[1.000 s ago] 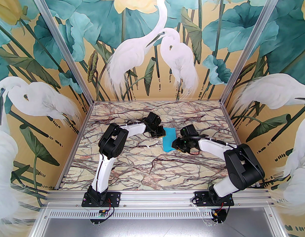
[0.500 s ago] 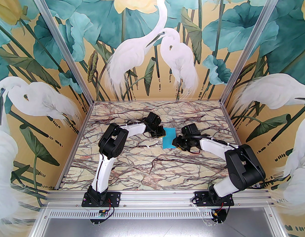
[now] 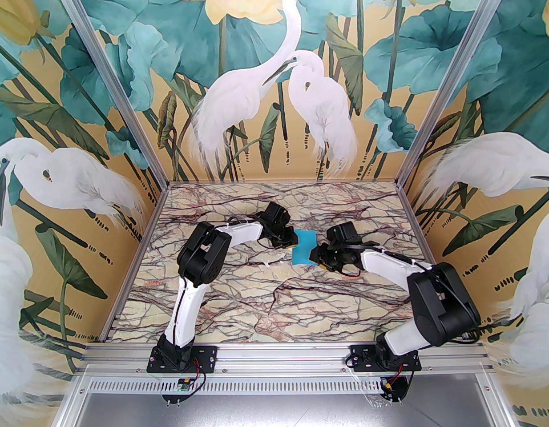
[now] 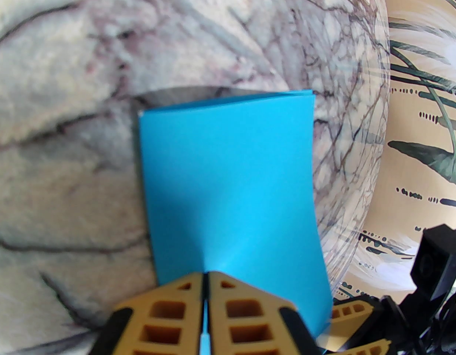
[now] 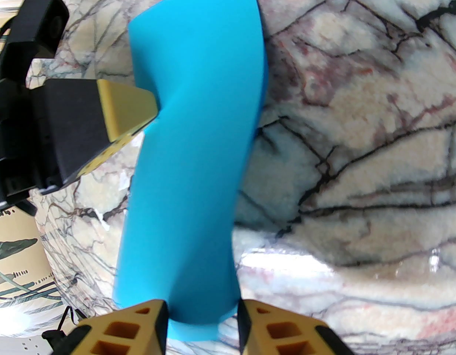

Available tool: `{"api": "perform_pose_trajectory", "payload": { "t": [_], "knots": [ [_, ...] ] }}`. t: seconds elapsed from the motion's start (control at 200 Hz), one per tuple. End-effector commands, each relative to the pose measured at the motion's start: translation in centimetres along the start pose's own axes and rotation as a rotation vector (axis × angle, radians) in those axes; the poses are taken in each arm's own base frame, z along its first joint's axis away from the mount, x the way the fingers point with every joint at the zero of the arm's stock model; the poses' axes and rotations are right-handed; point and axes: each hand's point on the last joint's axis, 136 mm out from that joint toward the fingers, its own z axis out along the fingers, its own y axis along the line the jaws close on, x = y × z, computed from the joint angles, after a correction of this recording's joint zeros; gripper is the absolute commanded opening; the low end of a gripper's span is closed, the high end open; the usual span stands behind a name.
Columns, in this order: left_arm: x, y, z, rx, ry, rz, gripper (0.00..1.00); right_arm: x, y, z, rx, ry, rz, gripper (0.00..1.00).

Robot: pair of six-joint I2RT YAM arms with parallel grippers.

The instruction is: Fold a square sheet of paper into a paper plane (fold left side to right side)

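Painted walls (image 3: 256, 105) with white herons, teal leaves and pale yellow flowers close in the workspace on three sides. Below them lies a table (image 3: 239, 300) with a cream marble pattern and dark veins. The left arm (image 3: 199, 260) and the right arm (image 3: 434, 300), both white and black, rise from the near edge and bend inward, so that their wrists meet near the middle of the table, a little toward the far side.

Between the wrists is the sheet of paper (image 3: 303, 246), bright blue and unmarked. It is doubled over: from the left wrist, two layers show along its far edge. It does not lie flat. The right wrist view shows it twisting and bowing along its length, with a shadow on the marble beside it.

The left gripper (image 4: 206, 274) has its tan fingers pressed together on one edge of the sheet, and a thin blue line shows in the seam between them. From the right wrist, one of those fingertips touches the sheet's side partway along.

The right gripper (image 5: 200, 305) has its fingers partway apart. They close on the sheet's near end from both sides, and the paper curls narrow in the gap and meets both inner faces.
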Motion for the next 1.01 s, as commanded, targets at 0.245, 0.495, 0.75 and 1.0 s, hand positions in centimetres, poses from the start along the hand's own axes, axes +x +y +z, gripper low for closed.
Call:
{"api": "perform_pose_trajectory", "payload": {
  "t": [0.245,0.495,0.75,1.0],
  "knots": [
    [0.7,-0.2,-0.2,-0.004,0.005,-0.025,0.12,0.1,-1.3,-0.4,0.047,-0.011,0.009,0.36],
    [-0.9,-3.7,-2.2,0.064,-0.041,0.021,0.21,-0.1,-1.7,0.3,0.050,-0.014,0.026,0.36],
    [-2.9,-4.5,-1.3,0.066,-0.034,0.129,0.23,0.0,-2.4,0.5,0.067,-0.016,0.031,0.36],
    [-3.5,-1.8,0.6,0.018,-0.008,0.149,0.22,0.0,-2.1,0.3,0.057,-0.018,0.028,0.37]
  ]
}}
